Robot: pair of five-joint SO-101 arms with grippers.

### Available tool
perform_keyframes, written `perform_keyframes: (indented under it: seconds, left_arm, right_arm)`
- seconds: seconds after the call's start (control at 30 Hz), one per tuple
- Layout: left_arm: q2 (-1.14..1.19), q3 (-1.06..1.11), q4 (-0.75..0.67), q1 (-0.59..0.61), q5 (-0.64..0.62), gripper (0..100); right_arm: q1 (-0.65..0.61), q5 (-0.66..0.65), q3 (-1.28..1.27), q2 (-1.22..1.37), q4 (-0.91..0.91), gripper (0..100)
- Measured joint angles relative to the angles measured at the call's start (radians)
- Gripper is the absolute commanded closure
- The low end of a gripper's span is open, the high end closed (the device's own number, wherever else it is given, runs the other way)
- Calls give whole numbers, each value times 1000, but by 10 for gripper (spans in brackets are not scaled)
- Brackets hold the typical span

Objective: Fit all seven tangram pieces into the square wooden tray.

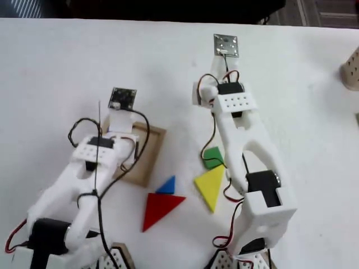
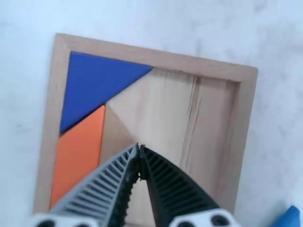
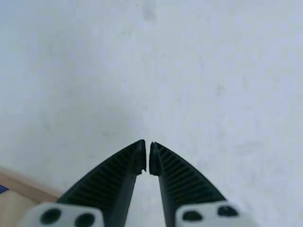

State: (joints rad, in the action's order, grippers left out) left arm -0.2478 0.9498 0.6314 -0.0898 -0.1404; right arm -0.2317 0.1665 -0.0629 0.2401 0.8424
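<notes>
The square wooden tray (image 2: 246, 123) holds a large blue triangle (image 2: 97, 82) in one corner and an orange piece (image 2: 78, 153) alongside it, with a tan wooden triangle beside the orange piece; the remaining floor is bare wood. My left gripper (image 2: 138, 152) hangs shut over the tray's middle, holding nothing. In the high view the left arm (image 1: 92, 162) covers most of the tray (image 1: 152, 150). A red triangle (image 1: 160, 206), a small blue triangle (image 1: 167, 185), a yellow triangle (image 1: 211, 185) and a green piece (image 1: 212, 156) lie on the table between the arms. My right gripper (image 3: 147, 152) is shut and empty above bare white table.
The right arm (image 1: 242, 140) stretches along the table beside the yellow and green pieces. A pale wooden object with holes (image 1: 351, 70) stands at the far right edge. A tray corner (image 3: 21, 194) shows in the right wrist view.
</notes>
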Motion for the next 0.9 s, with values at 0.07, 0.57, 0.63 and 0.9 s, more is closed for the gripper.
perform_keyframes:
  seconds: [0.07, 0.57, 0.63, 0.9]
  left_arm:
    - [-29, 14, 0, 0, 0, 976]
    - [-137, 43, -12, 81, 0, 974]
    - [-137, 44, -61, 130, 0, 975]
    - [-137, 44, -147, 233, 0, 974]
  right_arm:
    - [0, 0, 0, 0, 0, 981]
    - [-38, 0, 9, -5, 196, 981]
    - [-64, 0, 9, -28, 272, 981]
    - [-89, 0, -107, -112, 342, 979]
